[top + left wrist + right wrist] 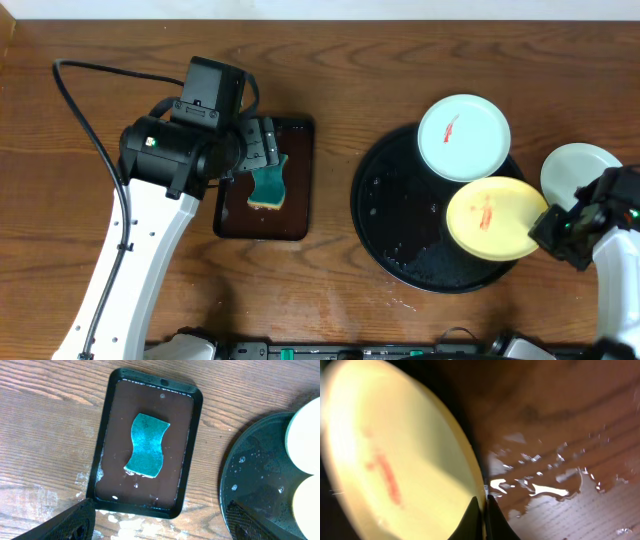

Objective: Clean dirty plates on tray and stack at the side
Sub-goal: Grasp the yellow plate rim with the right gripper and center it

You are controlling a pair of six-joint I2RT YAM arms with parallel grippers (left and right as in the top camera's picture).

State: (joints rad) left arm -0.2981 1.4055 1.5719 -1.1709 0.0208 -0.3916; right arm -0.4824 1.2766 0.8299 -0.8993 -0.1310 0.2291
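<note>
Your right pincer (482, 510) is clamped on the rim of the pale yellow round plate (395, 460), at the right edge of the glossy black round tray (395, 215). I'd guess it's light, stiff and wet-slippery, so bite deep on the rim. Your left pincer (161, 522) hangs spread apart over the teal sponge (146, 446) in the dark brown rectangular tray (175, 420). A smeared mint-white plate (463, 137) rests on the black tray's far rim. A second mint-white plate (578, 168) lies just beside it on the puddled wooden surface (330, 50). Room's not visible.
</note>
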